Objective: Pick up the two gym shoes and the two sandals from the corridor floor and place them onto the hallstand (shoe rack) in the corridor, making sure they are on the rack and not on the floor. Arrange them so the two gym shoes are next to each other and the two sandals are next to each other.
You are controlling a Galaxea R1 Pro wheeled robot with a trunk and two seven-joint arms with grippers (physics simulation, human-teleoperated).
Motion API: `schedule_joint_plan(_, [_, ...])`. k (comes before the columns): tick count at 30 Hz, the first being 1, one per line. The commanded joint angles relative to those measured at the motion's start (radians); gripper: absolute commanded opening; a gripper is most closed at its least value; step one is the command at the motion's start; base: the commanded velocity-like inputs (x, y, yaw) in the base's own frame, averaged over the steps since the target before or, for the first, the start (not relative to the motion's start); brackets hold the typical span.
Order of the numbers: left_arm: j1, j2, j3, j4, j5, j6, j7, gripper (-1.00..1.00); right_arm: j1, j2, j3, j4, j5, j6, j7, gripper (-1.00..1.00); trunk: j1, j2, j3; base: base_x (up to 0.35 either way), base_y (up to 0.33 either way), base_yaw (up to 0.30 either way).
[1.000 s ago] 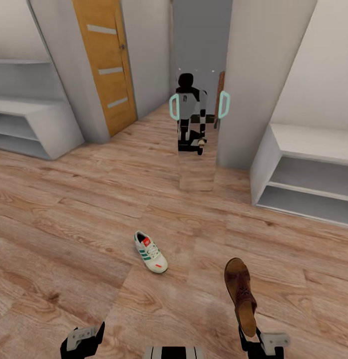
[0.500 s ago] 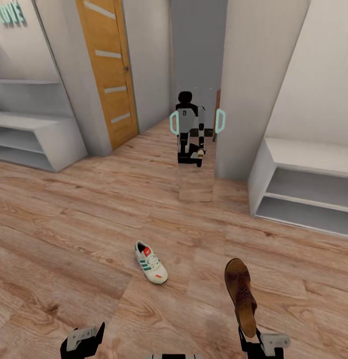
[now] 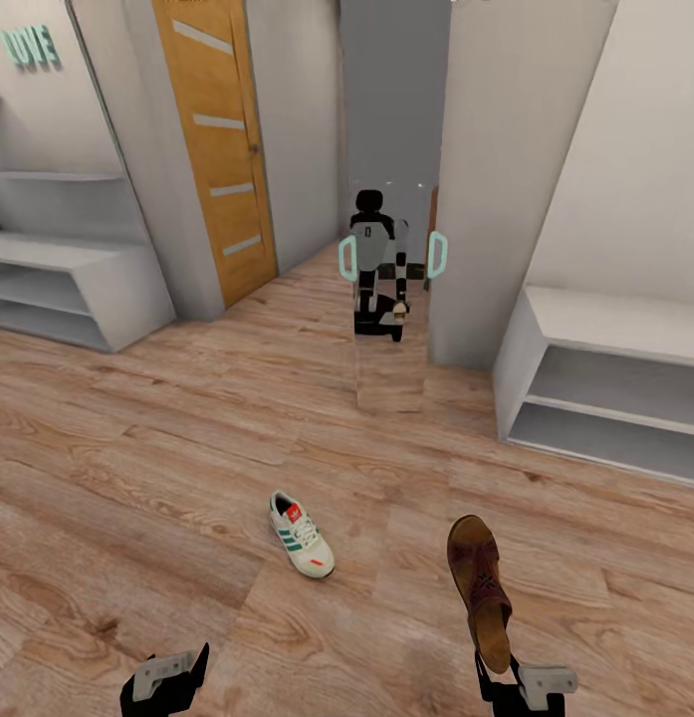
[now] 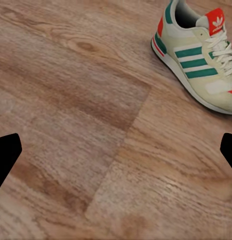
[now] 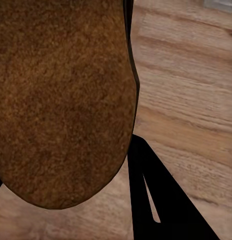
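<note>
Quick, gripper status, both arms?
Left gripper: open, empty, above the wood-plank floor.
Right gripper: shut on the dark brown leather sandal.

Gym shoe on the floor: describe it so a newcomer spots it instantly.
Start at the orange door and come toward the robot across the corridor floor. The gym shoe lies alone there, left of the sandal held in the right gripper. It is cream-white with green stripes; the sandal is brown.

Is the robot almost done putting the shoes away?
Not nearly. The pale grey hallstand with mint letters has a dark object on it. The right gripper holds one dark brown leather sandal. One cream-white sneaker with green stripes lies on the wood-grain floor; the left gripper is open.
</note>
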Motion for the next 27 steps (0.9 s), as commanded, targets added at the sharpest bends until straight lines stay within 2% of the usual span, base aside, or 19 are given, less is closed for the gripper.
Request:
schedule_joint_plan(1, [-0.001, 0.000, 0.004, 0.001, 0.005, -0.001, -0.009, 1.00, 0.000, 0.000, 0.000, 0.001, -0.002, -0.002, 0.000, -1.00, -0.004, 0.007, 0.002, 0.000, 0.000, 0.000])
schedule_joint_plan(14, [-0.001, 0.000, 0.004, 0.001, 0.004, -0.001, -0.009, 1.00, 0.000, 0.001, -0.001, 0.004, -0.003, -0.001, -0.001, -1.00, -0.054, 0.098, 0.044, 0.000, 0.000, -0.005])
schedule_joint_plan(22, [-0.001, 0.000, 0.004, 0.002, 0.004, -0.001, -0.009, 1.00, 0.000, 0.001, 0.000, 0.004, -0.003, -0.001, -0.001, -1.00, -0.085, 0.154, 0.075, 0.000, 0.000, -0.162])
schedule_joint_plan(27, [-0.001, 0.000, 0.005, 0.002, 0.005, -0.001, -0.009, 1.00, 0.000, 0.001, 0.000, 0.004, -0.003, -0.001, -0.002, -1.00, -0.085, 0.154, 0.077, 0.000, 0.000, -0.106])
